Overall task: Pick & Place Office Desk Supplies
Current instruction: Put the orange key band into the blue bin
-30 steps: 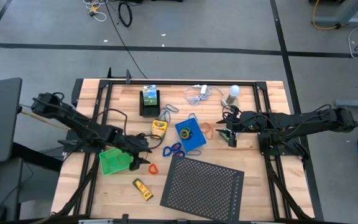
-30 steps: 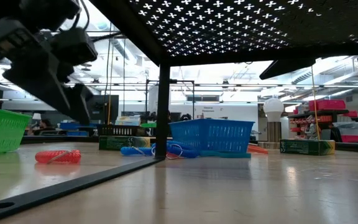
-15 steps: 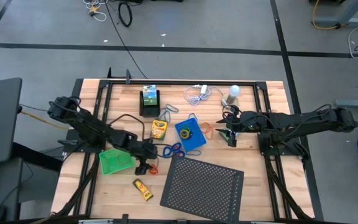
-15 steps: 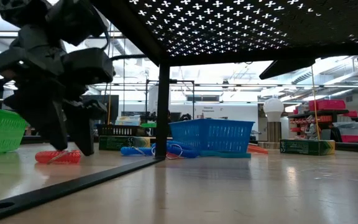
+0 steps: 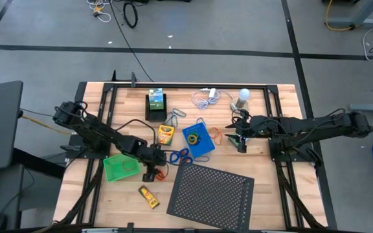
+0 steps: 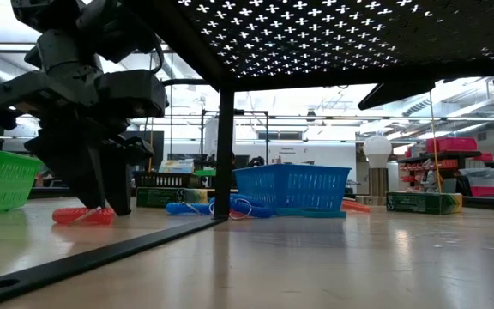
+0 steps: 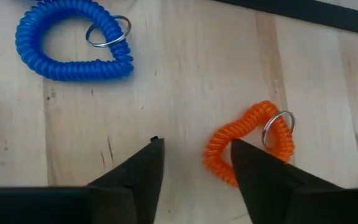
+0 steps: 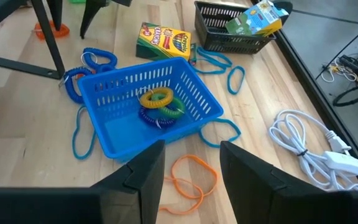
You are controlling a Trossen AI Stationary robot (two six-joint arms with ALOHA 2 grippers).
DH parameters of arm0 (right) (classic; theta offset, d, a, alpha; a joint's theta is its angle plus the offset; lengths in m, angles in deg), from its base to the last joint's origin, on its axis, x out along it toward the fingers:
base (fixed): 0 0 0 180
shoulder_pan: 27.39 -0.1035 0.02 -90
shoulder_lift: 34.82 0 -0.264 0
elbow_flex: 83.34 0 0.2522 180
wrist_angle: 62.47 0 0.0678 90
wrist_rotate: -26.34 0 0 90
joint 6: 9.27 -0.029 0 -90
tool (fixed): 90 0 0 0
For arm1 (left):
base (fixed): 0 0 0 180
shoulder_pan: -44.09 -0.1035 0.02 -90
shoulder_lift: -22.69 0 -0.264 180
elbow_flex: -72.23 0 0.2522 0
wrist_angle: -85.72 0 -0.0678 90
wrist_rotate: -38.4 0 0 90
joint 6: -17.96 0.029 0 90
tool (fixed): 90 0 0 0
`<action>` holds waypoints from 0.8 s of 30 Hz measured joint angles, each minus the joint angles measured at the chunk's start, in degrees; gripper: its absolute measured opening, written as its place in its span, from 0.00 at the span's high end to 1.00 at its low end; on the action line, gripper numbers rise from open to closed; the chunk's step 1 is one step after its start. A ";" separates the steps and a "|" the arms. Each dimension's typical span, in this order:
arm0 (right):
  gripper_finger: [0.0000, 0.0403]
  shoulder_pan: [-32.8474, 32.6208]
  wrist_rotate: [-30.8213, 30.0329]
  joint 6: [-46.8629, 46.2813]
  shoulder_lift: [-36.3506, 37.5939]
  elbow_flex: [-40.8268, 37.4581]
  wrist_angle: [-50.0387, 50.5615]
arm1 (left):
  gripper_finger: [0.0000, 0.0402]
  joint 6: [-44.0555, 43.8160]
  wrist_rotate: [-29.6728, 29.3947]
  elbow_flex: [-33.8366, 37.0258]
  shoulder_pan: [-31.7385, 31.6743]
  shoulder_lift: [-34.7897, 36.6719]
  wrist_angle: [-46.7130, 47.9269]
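Wooden surface [image 5: 96, 188]: left gripper [image 7: 194, 163] now down, jaws narrowing but still open around orange coil keyring [image 7: 248, 151]; grasp imminent. Right gripper [image 8: 191, 163] open, waiting above orange loops.

The yellow-green crayon box [image 8: 163, 41], lying well ahead of the right gripper's fingers [image 8: 140, 177] beyond the blue tray [image 8: 120, 142], bore the readable words "Crayola" and "CRAYONS". No other lettering could be made out.
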 joint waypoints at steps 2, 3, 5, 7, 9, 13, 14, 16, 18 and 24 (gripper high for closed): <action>0.59 0.00 -0.36 0.02 0.00 0.00 0.00 | 0.62 -0.59 0.12 -0.09 0.09 -0.26 -0.15; 0.59 0.00 -0.54 0.02 -0.01 0.00 0.00 | 0.65 -0.81 0.27 -0.09 0.11 -0.30 -0.15; 0.59 0.01 -0.80 0.02 0.00 0.00 0.02 | 0.71 -1.02 0.08 -0.09 0.12 -0.57 -0.34; 0.59 0.00 -0.82 0.02 -0.01 0.02 0.02 | 0.78 -1.05 -0.34 -0.09 0.21 -0.60 -0.33; 0.59 0.00 -0.82 0.02 0.01 0.00 0.04 | 0.87 -0.89 -0.85 -0.07 0.43 -0.61 -0.35; 0.59 0.00 -0.80 0.02 0.01 0.00 0.03 | 0.97 0.56 -0.80 -0.07 0.53 -0.61 -0.41; 0.59 0.00 -0.81 0.03 -0.01 0.00 0.02 | 0.98 0.94 -0.68 -0.07 0.53 -0.61 -0.36; 0.59 0.00 -0.81 0.22 0.00 0.00 0.02 | 0.98 1.49 -0.72 -0.11 0.53 -0.55 -0.30; 0.59 0.00 -0.80 0.22 -0.01 0.00 0.02 | 0.98 1.76 -0.69 -0.04 0.53 0.08 0.11; 0.59 0.00 -0.77 0.21 -0.01 0.01 0.01 | 0.98 2.02 -4.10 0.04 0.40 3.69 1.67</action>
